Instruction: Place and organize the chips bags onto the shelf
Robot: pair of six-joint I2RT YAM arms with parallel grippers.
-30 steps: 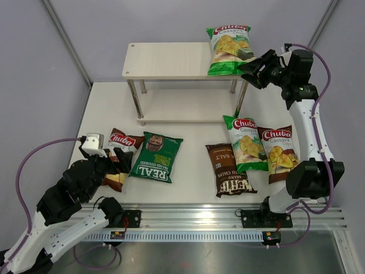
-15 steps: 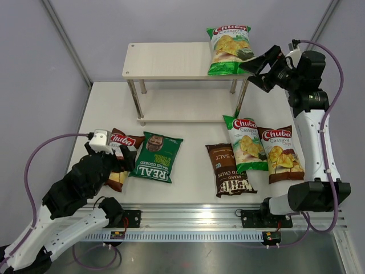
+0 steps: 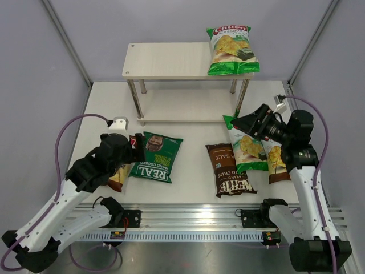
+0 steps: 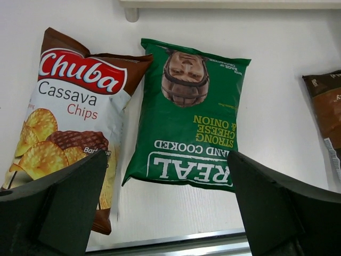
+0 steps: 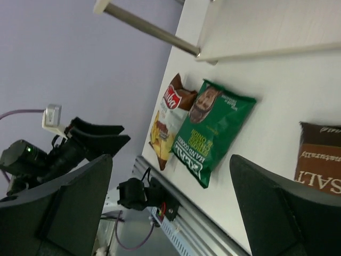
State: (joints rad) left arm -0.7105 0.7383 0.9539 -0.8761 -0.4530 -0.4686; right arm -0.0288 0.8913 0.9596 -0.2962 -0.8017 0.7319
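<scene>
Bright, even light is given from above. Only faint, soft shadows are cast beneath the shelf point(image 3: 171, 60), well beyond the left gripper point(image 4: 166, 160). A slight sheen is seen on the REAL bag point(image 4: 189, 138) just ahead of it. Its fingers point(image 4: 58, 208) are rendered dark and featureless. The right wrist view is softer.

It's a robotics lab cell, no shop or kitchen. The left arm point(image 3: 57, 200) and the right arm point(image 3: 300, 181) are bolted to a slotted aluminium rail point(image 3: 194, 220) at the near edge of a plain white table point(image 3: 194, 166), with purple cables point(image 3: 58, 149) looping off them. Flat grey panels point(image 3: 34, 68) and metal corner struts point(image 3: 67, 40) box it in (like a test booth). The chips bags point(image 3: 155, 157) and the little shelf point(image 3: 165, 60) are the only shop-like things.
</scene>
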